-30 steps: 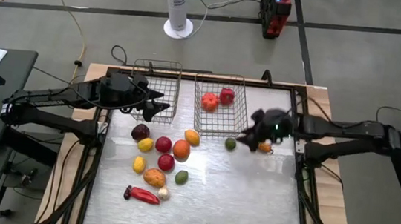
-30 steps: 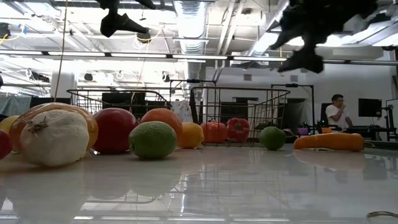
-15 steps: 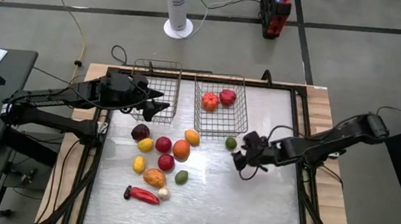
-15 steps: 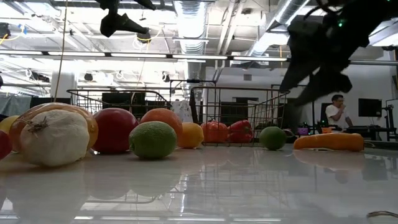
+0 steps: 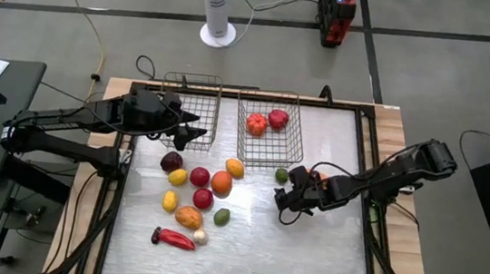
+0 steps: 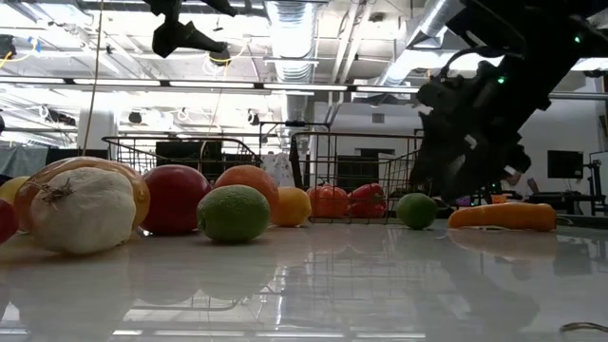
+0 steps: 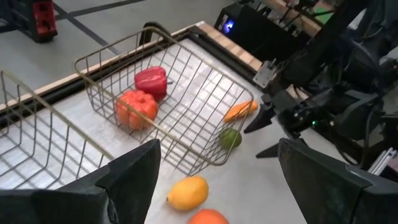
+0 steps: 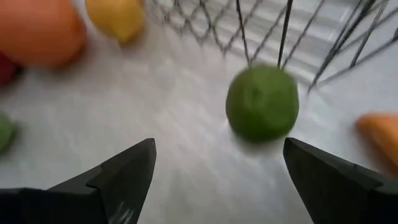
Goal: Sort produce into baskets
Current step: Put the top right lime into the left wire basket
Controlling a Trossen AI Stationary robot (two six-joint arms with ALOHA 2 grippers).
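Right gripper (image 5: 286,199): low over the table, fingers spread apart, empty, pointed at the green lime (image 8: 262,102)
Green lime: on the table just outside the right basket (image 5: 270,129), beside a carrot (image 7: 240,110)
Right basket: holds a red pepper (image 7: 151,81) and an orange-red tomato (image 7: 132,108)
Left gripper (image 5: 192,134): raised by the left basket (image 5: 191,104), fingers apart, holding nothing
Remaining produce: clustered in front of the baskets, with a lemon (image 5: 234,167), an orange (image 5: 221,183), garlic (image 6: 84,210) and a red chili (image 5: 173,238)
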